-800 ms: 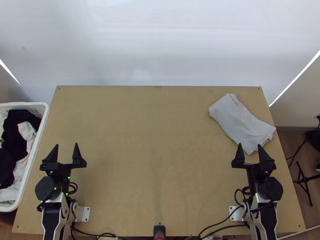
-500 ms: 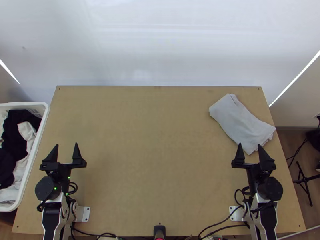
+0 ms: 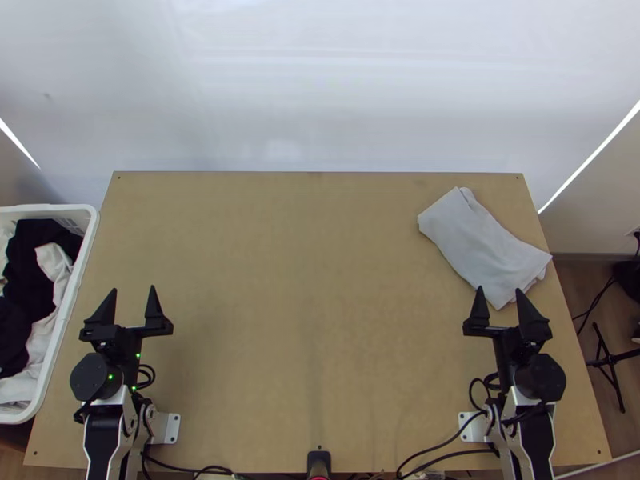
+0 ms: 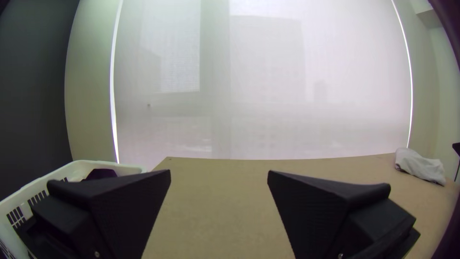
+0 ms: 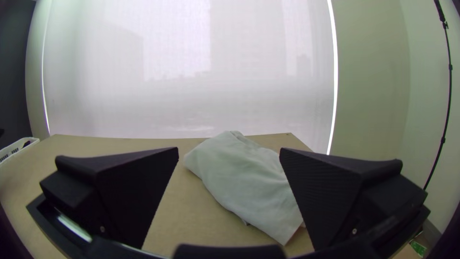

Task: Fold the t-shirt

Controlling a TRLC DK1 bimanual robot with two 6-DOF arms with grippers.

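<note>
Light grey t-shirt (image 3: 484,248), folded into a rough oblong pad, lying near the far right corner of the table (image 3: 304,280). It sits askew: far end near the far edge, other end down at the right edge. Left side is one fairly smooth long edge. Top layer mostly flat, with a ridge where layers stack at the far end. Right end less tidy, layers peeking out unevenly. Light creases in the right wrist view; number of folds can't be told.

Rest, left to right. White slatted basket (image 3: 90,240) just beside the left edge, holding dark cloth (image 3: 30,280) and white cloth (image 3: 54,264), both bunched. Left gripper (image 3: 134,290) over the left part of the table, well apart from the t-shirt; jaws wide apart, bare table between them in its wrist view. Small black device (image 3: 318,462) at the middle of the near edge. Right gripper (image 3: 499,289) by the right edge, at the t-shirt's near end; jaws wide apart, nothing clamped. Its right-hand finger blocks part of the t-shirt in the wrist view. Whether it touches the cloth can't be told. Black stand (image 3: 610,376) on the floor past the right edge. Pale blind (image 3: 320,80) behind the far edge.

Versus the earlier frames: no visible change. T-shirt same place, same shape; both arms parked, jaws at the same spread; basket unmoved.
</note>
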